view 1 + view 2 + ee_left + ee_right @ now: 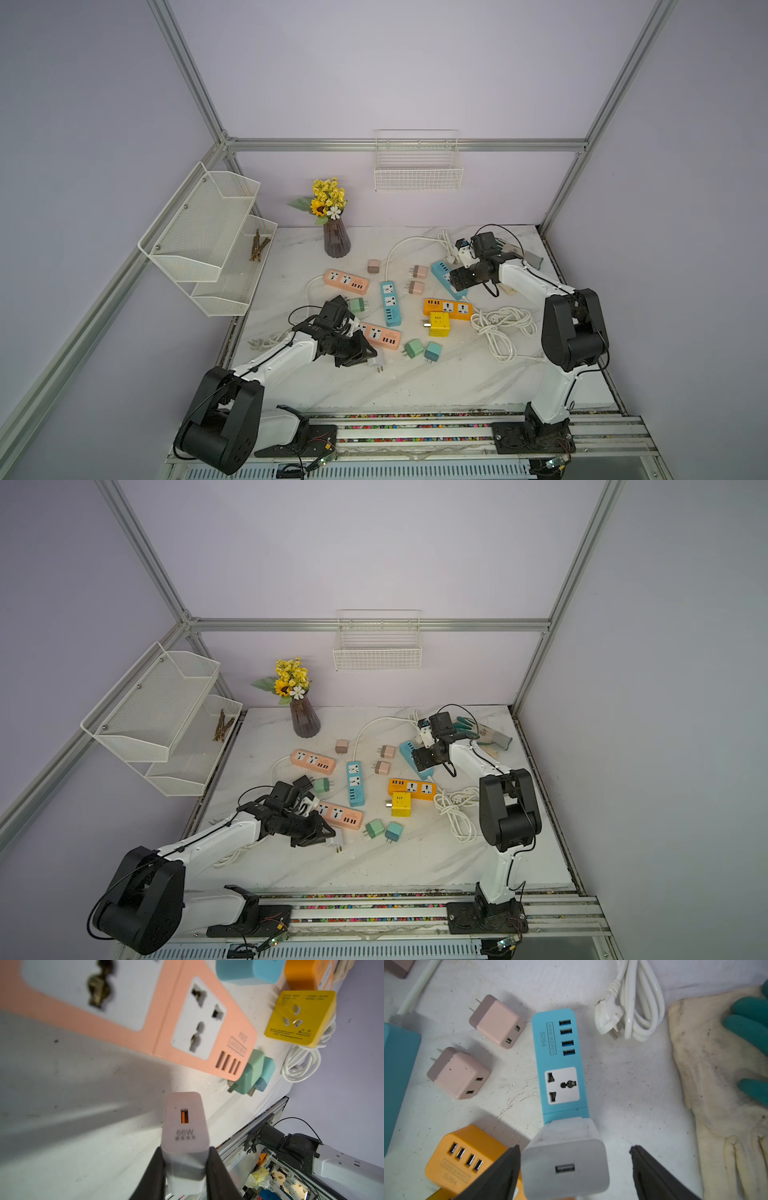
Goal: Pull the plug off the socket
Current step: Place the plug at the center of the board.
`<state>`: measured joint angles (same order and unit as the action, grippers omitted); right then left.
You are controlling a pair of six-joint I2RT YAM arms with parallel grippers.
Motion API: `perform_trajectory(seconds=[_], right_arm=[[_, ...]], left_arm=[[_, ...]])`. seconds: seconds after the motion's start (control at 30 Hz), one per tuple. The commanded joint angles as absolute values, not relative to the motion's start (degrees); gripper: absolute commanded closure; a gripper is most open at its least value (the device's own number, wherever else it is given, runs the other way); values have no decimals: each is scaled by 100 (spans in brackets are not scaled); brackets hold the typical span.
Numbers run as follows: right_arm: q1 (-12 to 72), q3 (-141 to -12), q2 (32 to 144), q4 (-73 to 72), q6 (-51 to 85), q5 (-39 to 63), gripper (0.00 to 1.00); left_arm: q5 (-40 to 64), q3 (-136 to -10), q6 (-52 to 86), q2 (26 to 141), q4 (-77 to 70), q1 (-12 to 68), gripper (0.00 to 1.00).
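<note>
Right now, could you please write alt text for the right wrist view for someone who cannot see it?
A white charger stands plugged into a blue power strip, between the open jaws of the right gripper. Around them lie two pink adapters, an orange strip, a coiled white cable and a glove.

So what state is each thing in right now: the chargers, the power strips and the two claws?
left gripper: shut on the 66W charger.
66W charger: unplugged, held clear of the peach power strip.
peach power strip: both sockets empty.
right gripper: open, jaws either side of the white charger.
white charger: appears plugged into the blue power strip.
blue power strip: one socket empty.
</note>
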<state>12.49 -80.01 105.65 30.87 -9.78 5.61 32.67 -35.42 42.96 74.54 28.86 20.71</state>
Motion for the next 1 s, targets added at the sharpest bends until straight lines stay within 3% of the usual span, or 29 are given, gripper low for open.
perform_trajectory(seconds=[0.0,0.17,0.23,0.37,0.5,0.67,0.77,0.97], right_arm=[[1227,-7935,10116,2861,-800,567,11],[1226,-7814,9799,2606,-554,564,11],[1231,-7795,9731,2496,-287,526,11],[1234,-7652,9527,2263,785,411,12],[1209,-8069,9510,3210,2362,-259,12],[1213,-8104,9406,3677,4201,-368,15],[1292,-7890,9434,3418,4895,-90,21],[1514,-7917,9744,3304,5437,-586,32]], left_arm=[[2928,-3543,4359,7533,3018,2083,81],[2463,-3588,4237,7502,3307,2083,40],[2156,-3695,4184,7434,3529,2083,33],[1436,-3975,4172,7039,3677,2083,28],[1282,-4598,3837,7091,3172,2082,29],[1538,-5583,3646,8018,1692,2205,40],[1511,-6277,3504,8928,909,2428,50],[1689,-7448,3516,10449,-414,2676,65]])
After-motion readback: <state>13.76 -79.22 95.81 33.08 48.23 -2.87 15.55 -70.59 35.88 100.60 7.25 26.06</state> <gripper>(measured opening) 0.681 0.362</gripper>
